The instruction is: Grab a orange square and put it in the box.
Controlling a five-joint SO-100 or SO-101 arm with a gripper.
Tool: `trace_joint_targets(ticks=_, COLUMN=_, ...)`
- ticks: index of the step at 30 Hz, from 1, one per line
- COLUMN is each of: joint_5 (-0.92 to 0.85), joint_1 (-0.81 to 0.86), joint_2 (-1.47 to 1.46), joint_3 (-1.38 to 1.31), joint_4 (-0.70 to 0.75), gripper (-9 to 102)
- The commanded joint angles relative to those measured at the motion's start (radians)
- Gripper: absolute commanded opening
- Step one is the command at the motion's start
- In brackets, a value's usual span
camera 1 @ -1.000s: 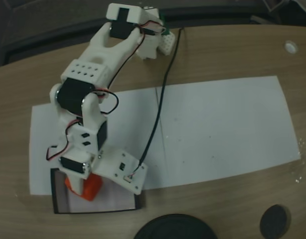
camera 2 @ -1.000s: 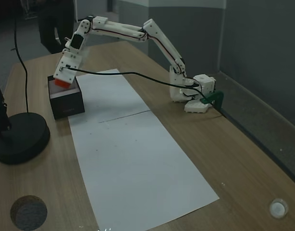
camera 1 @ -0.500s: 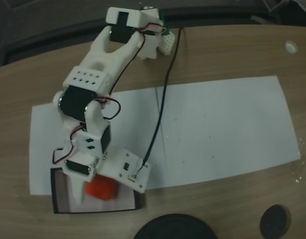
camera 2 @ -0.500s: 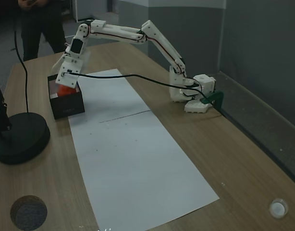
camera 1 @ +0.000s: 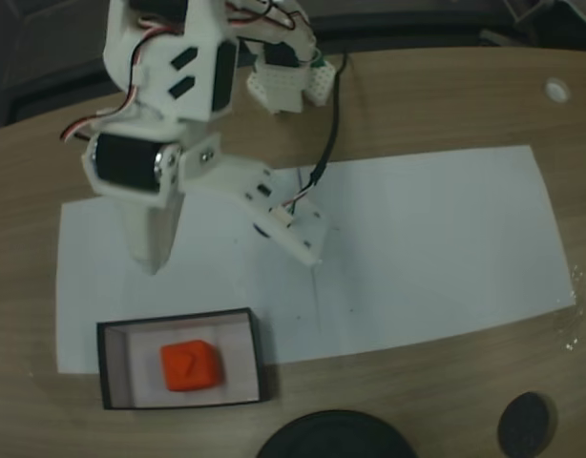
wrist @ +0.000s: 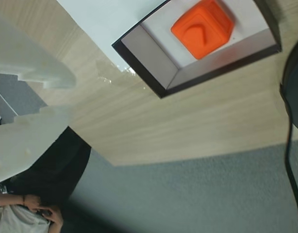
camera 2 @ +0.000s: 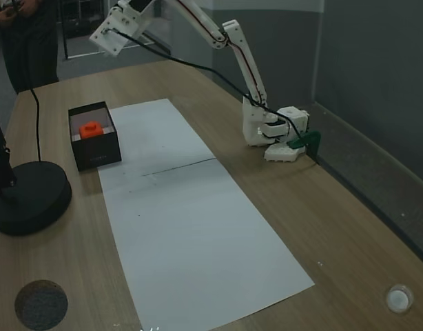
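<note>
Now the claw [camera 1: 231,262] hangs nearly shut and empty in the upper left of a fixed view, high above the desk [camera 1: 446,95]. Below it, at lower left, the orange square [camera 1: 190,366] lies inside the box [camera 1: 113,328], on white paper [camera 1: 436,248].

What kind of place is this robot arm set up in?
Probably an office or lab workspace, not a home. The arm is clamped to a long wooden table beside grey partition walls, with white paper laid out as a work mat, and a person stands at the far end.
</note>
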Motion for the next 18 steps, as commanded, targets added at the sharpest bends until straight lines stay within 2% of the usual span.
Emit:
trace_joint_targets(ticks=1, joint_5=0.038, joint_1=-0.114, joint_2=0.242, joint_3=-0.009, joint_4=0.014, gripper=-1)
trace_joint_targets(ticks=9, joint_5=0.038, joint_1=-0.405, joint_2=0.673, joint_3=0.474, joint_4=0.009, gripper=-1)
trace_joint_targets(ticks=18, joint_5=-0.025, joint_1=-0.446, joint_2=1.206, joint_3=0.916, joint_4=-0.061, gripper=0)
